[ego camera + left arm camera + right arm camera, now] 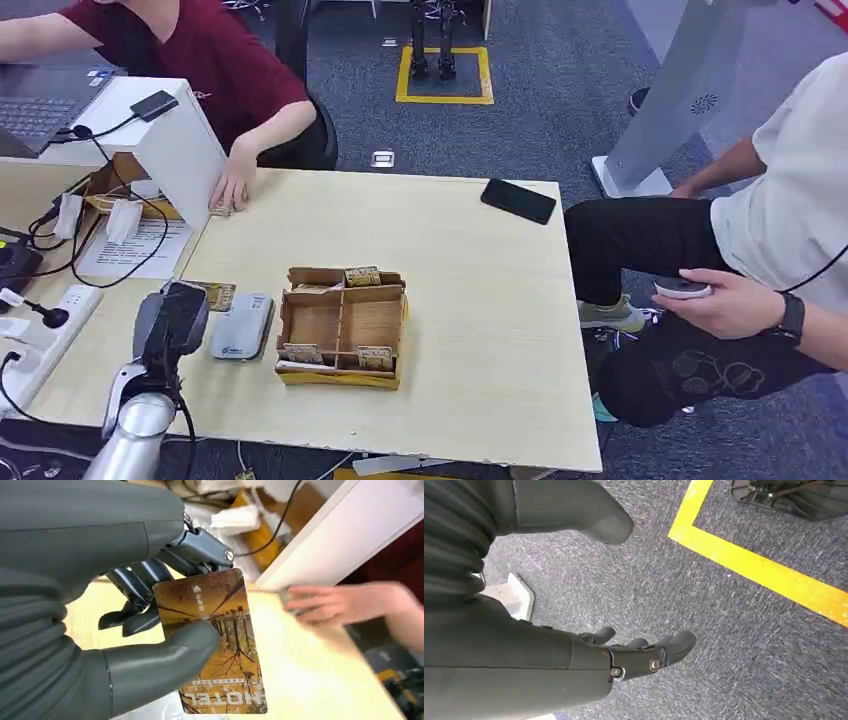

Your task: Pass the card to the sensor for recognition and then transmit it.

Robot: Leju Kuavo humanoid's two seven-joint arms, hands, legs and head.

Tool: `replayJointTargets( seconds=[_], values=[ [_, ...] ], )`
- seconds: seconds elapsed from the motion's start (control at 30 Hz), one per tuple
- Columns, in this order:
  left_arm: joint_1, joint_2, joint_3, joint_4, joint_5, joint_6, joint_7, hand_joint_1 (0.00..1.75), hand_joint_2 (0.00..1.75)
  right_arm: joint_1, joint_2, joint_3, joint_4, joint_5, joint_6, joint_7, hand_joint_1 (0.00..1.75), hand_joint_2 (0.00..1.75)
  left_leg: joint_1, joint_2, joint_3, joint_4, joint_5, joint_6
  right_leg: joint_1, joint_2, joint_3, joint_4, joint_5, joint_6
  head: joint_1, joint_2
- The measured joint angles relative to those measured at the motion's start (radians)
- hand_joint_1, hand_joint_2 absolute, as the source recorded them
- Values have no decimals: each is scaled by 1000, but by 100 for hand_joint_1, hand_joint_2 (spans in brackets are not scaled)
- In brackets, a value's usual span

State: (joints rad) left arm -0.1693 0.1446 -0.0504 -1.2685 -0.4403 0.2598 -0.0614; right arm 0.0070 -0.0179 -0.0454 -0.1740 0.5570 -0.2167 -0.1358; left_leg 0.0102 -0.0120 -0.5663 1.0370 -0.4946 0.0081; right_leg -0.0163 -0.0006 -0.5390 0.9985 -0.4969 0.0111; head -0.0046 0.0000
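I am pinching the card (pixel 212 645) in my left hand (pixel 145 615), thumb across its printed face and fingers (pixel 137 587) behind; it is hanging just beside the grey sensor (pixel 241 326), near the worktop's (pixel 480 300) left edge, with the sectioned cardboard box (pixel 342 326) on the sensor's far side; I am judging the read as the step in hand, so I am aiming to bring the card flat and low over the sensor pad and keep it steady, the thumb firm so it is not slipping; a person's hand (pixel 232 187) is resting toward the far left corner, well apart; my right hand (pixel 644 655) is hanging released above the floor (pixel 734 630), fingers apart, holding nothing.
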Motion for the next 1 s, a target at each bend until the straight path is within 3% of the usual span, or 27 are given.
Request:
replayJointTargets(
  seconds=[0.57,1.0],
  values=[
    [-7,-19,0,77,-30,-19,8,175,175,0,0,0,0,12,-1,-4,0,175,0,0,0,0,0,0,0,0,0,0,0,0,0,0],
    [-12,-44,-17,164,-258,36,63,175,175,-3,1,0,0,33,15,-4,0,175,0,0,0,0,0,0,0,0,1,0,0,0,0,0]
  ],
)
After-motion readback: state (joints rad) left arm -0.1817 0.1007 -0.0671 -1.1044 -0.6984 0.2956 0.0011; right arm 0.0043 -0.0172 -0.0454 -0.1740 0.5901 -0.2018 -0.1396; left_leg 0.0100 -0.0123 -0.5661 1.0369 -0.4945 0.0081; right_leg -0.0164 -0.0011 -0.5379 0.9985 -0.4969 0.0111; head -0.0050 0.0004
